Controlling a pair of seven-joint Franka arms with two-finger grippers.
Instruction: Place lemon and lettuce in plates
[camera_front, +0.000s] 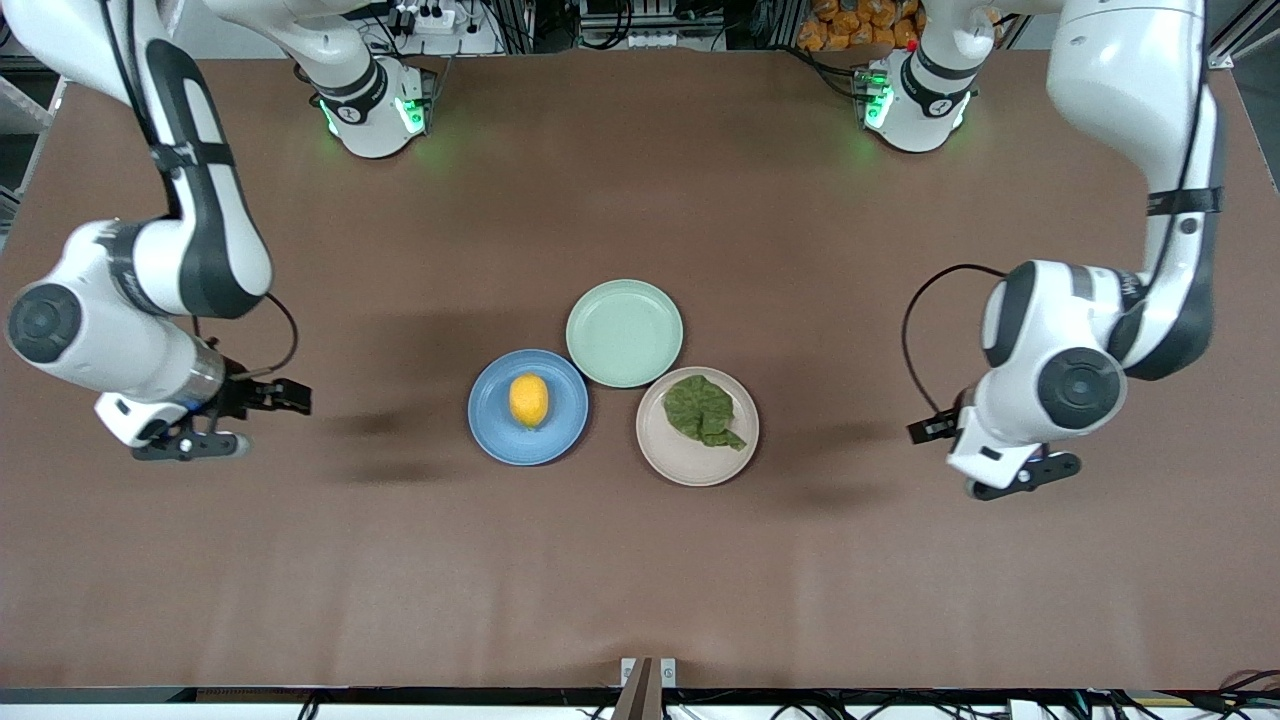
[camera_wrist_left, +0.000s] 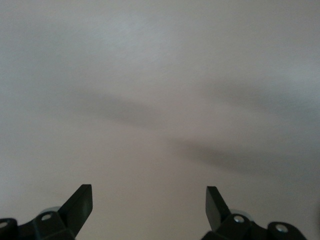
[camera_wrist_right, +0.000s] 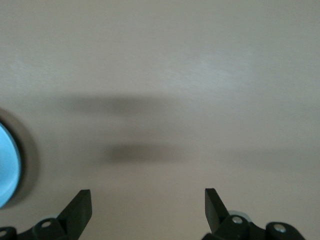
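Note:
The yellow lemon (camera_front: 529, 400) lies in the blue plate (camera_front: 490, 425) at the table's middle. The dark-green lettuce (camera_front: 704, 410) lies in the beige-pink plate (camera_front: 680, 455) beside it, toward the left arm's end. My right gripper (camera_front: 215, 425) is open and empty over bare table toward the right arm's end; its wrist view (camera_wrist_right: 148, 200) shows the blue plate's edge (camera_wrist_right: 7, 165). My left gripper (camera_front: 1020, 478) is open and empty over bare table toward the left arm's end; its wrist view (camera_wrist_left: 149, 197) shows only tabletop.
An empty mint-green plate (camera_front: 624, 332) touches both plates, farther from the front camera. The brown table (camera_front: 640, 580) stretches wide around the three plates. The arms' bases (camera_front: 375, 105) stand along the table's edge farthest from the front camera.

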